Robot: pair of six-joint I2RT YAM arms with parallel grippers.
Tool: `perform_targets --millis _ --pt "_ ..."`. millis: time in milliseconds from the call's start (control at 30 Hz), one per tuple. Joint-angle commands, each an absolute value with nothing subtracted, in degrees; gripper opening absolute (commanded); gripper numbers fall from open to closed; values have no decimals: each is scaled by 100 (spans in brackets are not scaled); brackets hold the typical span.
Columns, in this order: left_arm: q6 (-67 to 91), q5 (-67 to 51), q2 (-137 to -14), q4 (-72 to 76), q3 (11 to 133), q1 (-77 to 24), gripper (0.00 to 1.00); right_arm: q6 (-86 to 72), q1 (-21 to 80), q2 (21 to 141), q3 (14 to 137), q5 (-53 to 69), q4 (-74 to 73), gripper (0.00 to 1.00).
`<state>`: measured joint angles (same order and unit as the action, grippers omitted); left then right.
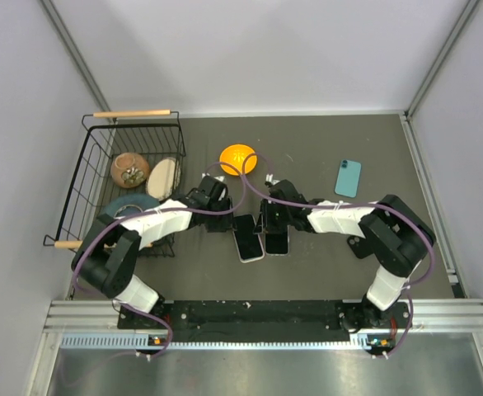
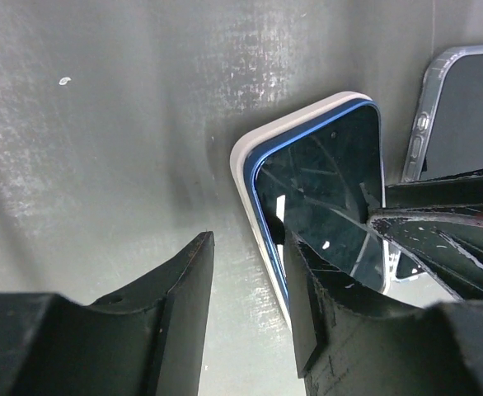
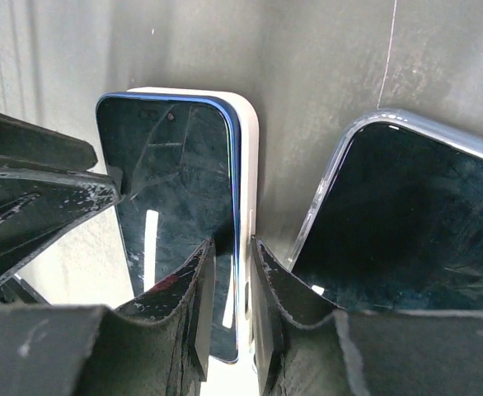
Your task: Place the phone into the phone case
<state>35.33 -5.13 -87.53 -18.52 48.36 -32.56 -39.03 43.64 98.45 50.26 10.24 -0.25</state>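
Your phone (image 3: 406, 223) lies face up on the worktop (image 1: 324, 272), near the middle, just in front of both hands. Its glossy black face fills the case (image 2: 423, 124), and the clear rim wraps its corner and long side wherever the wrist views reach. You cannot tell from these views whether it is pressed fully home.

Just beside it on the left lies the white-rimmed phone (image 3: 175, 190), slightly tilted, with a blue edge round its dark screen. A thin strip of worktop separates the two.

Your left hand (image 2: 250, 247) is partly open, straddling the left long edge of the white-rimmed phone. One finger is over its screen, the other over bare worktop.

Your right hand (image 3: 232, 264) has its fingers drawn close, leaving a narrow slit. That phone's right long edge shows in the slit, but you cannot tell whether the pads bite on it. Its right finger sits in the strip beside the case.

A teal phone (image 1: 348, 177) lies well apart, far right. A wire basket (image 1: 101, 190) stands at far left.
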Motion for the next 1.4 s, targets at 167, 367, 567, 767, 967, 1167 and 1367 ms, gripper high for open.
perform_targets --millis 167,367,567,767,967,1167,1367 --pt "3542 -615 -9017 -1556 4746 -3305 43 -3867 4342 10081 4975 1344 237 25" --pt "3551 -817 -9245 -1415 4772 -3366 32 -3894 4333 10019 4852 1775 624 36" --pt "3621 -940 -9360 -1441 4685 -3366 19 -3964 4342 10072 4922 2030 747 44" --pt "3753 -1283 -9334 -1257 4544 -3358 16 -4490 4254 10160 4896 2811 1719 45" --pt "3823 -1538 -9255 -1169 4421 -3366 15 -4992 4113 10195 4738 3313 2513 45" --pt "3990 -1942 -9167 -967 4333 -3357 15 -5405 4069 10239 4579 3568 3286 45" --pt "4034 -2048 -9018 -905 4315 -3366 15 -5467 4052 10309 4535 3586 3392 40"
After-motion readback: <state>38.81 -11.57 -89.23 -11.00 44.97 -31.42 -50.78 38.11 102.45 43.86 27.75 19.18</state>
